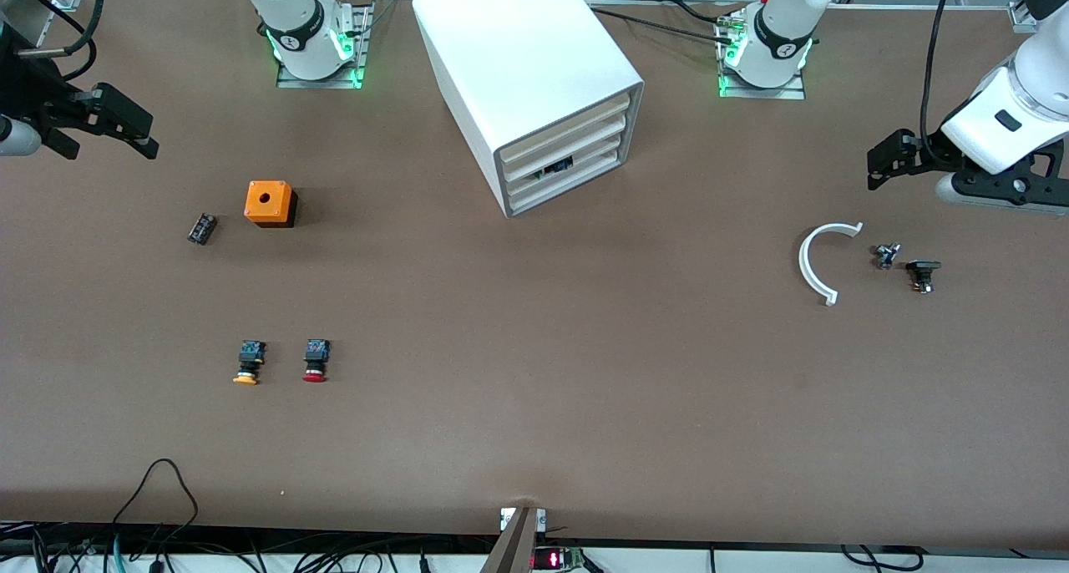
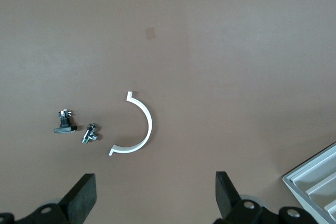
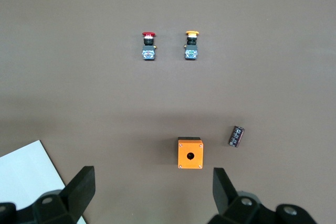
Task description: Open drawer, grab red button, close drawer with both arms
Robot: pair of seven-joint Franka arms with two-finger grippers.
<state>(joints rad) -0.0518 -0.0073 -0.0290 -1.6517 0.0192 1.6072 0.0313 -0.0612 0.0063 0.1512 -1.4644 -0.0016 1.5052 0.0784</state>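
Note:
The white cabinet (image 1: 526, 63) stands mid-table between the arm bases, and its three cream-slat drawers (image 1: 568, 157) are all shut. A dark part shows in a gap between the lower slats. The red-capped button (image 1: 316, 361) lies on the table toward the right arm's end; it also shows in the right wrist view (image 3: 149, 45). My right gripper (image 1: 153, 137) is open and empty, up in the air at the right arm's end (image 3: 152, 190). My left gripper (image 1: 873, 168) is open and empty, up over the left arm's end (image 2: 155, 192).
A yellow-capped button (image 1: 249, 362) lies beside the red one. An orange box with a round hole (image 1: 270, 203) and a small black cylinder (image 1: 202, 228) lie farther from the camera. A white arc (image 1: 814, 264), a metal part (image 1: 887, 256) and a black part (image 1: 923, 274) lie under the left gripper.

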